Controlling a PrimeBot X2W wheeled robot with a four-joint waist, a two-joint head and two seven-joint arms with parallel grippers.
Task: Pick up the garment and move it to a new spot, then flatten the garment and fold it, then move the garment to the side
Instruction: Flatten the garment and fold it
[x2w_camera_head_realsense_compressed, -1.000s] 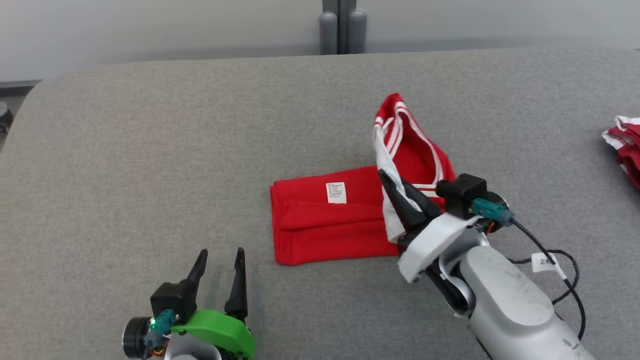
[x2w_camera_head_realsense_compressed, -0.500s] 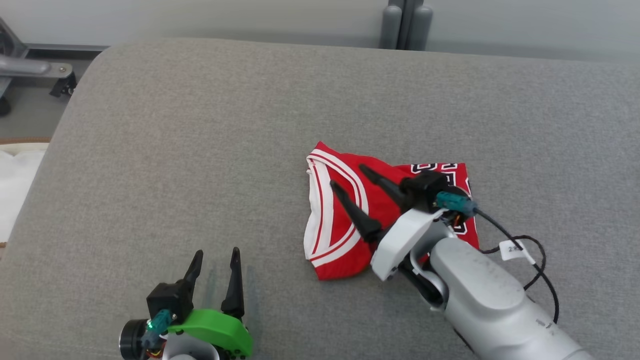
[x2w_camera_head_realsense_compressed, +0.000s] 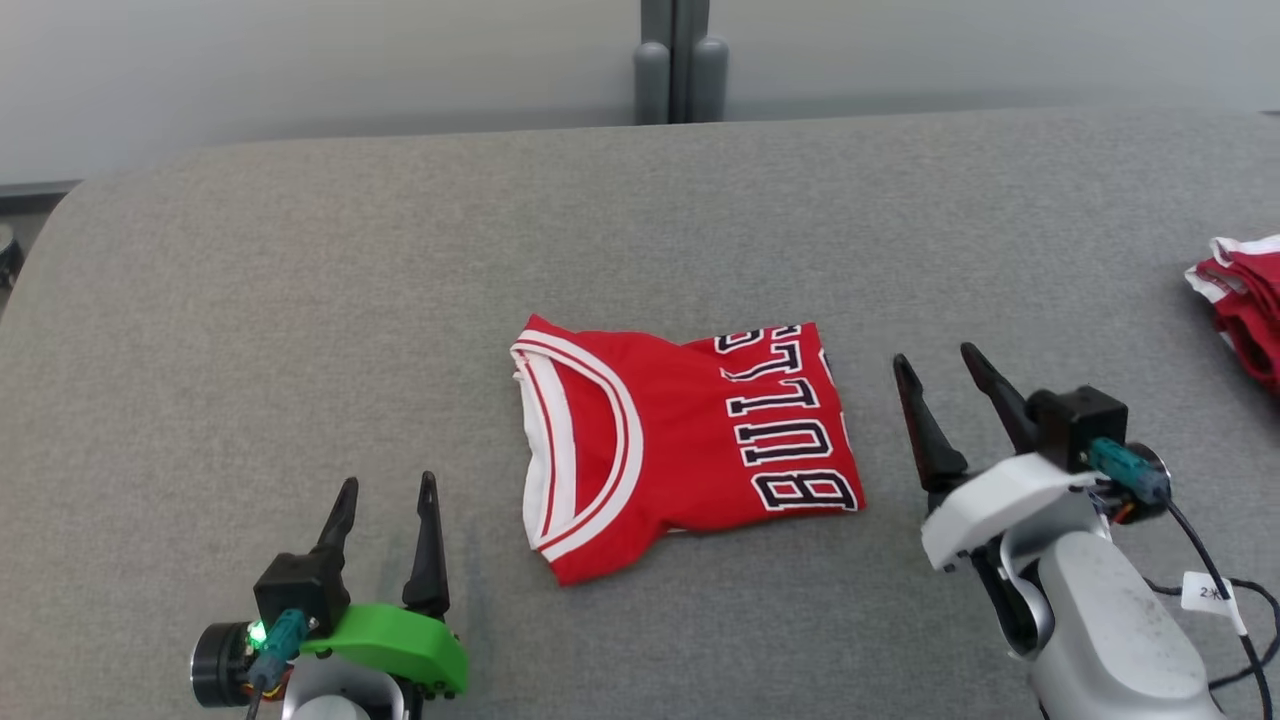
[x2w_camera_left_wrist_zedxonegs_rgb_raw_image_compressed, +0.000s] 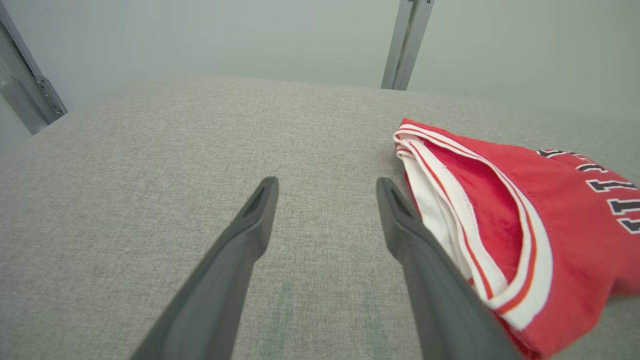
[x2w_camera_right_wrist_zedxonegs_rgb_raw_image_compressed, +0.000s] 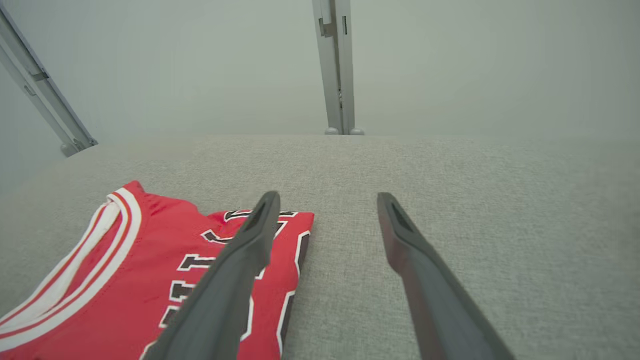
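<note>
I see the folded red jersey (x2w_camera_head_realsense_compressed: 690, 440) flat mid tabletop (x2w_camera_head_realsense_compressed: 300, 280), btwn my grippers. L gripper (x2w_camera_head_realsense_compressed: 388, 480) near-left, jaws released, empty. R gripper (x2w_camera_head_realsense_compressed: 934, 355) just right of jersey, jaws released too, not touching. Another red garment (x2w_camera_head_realsense_compressed: 1240, 300) at right edge.

- grey fabric tabletop (x2w_camera_head_realsense_compressed: 300, 300), rounded corner at far left
- grey post (x2w_camera_head_realsense_compressed: 672, 60) behind its far edge
- red-and-white cloth heap (x2w_camera_head_realsense_compressed: 1240, 300) at right edge
- pale wall (x2w_camera_head_realsense_compressed: 300, 70) behind

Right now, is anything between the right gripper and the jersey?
Nothing visible. The open right gripper sits just right of the jersey, apart from it, with only grey table between them.
</note>
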